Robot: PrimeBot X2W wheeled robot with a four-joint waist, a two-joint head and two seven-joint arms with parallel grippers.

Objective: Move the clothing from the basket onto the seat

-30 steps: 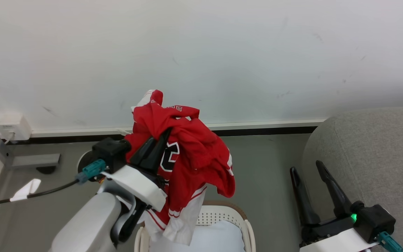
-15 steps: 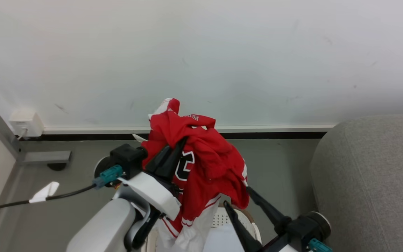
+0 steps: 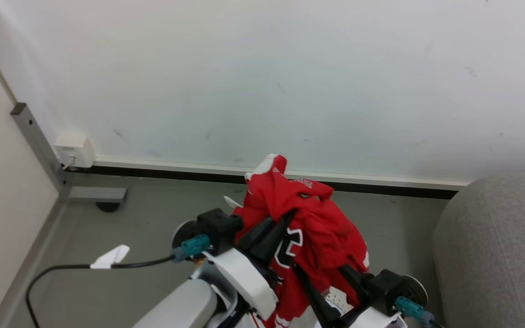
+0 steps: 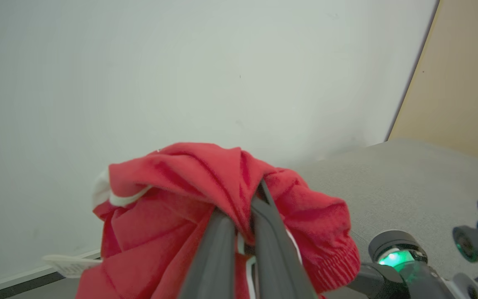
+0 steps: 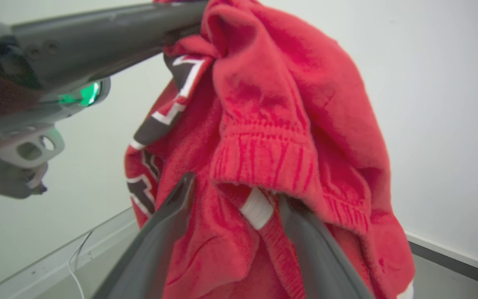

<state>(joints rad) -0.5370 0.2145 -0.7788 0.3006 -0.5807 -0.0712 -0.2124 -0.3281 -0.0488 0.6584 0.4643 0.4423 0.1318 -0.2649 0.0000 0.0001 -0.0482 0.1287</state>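
Note:
The red jersey (image 3: 317,228), with its black white-edged number, hangs bunched in the air in front of the wall. My left gripper (image 3: 285,216) is shut on its upper folds, and in the left wrist view the fingers (image 4: 222,232) pinch red cloth (image 4: 172,187). My right gripper (image 5: 237,191) is open, its fingers on either side of a hanging ribbed hem (image 5: 264,141). In the head view it (image 3: 319,269) reaches up from the bottom edge. A sliver of the white perforated basket (image 3: 335,299) shows below the jersey. The grey sofa (image 3: 499,255) is at the right.
A white wall with a skirting board stands close behind. A socket box (image 3: 74,149) and a grey metal post (image 3: 39,146) are at the left. A black cable with a white tag (image 3: 112,256) hangs from my left wrist above the grey floor.
The head camera has swung, shifting the whole picture right and down. My right gripper has come left from beside the sofa to the jersey's hanging part. The left gripper still holds the jersey.

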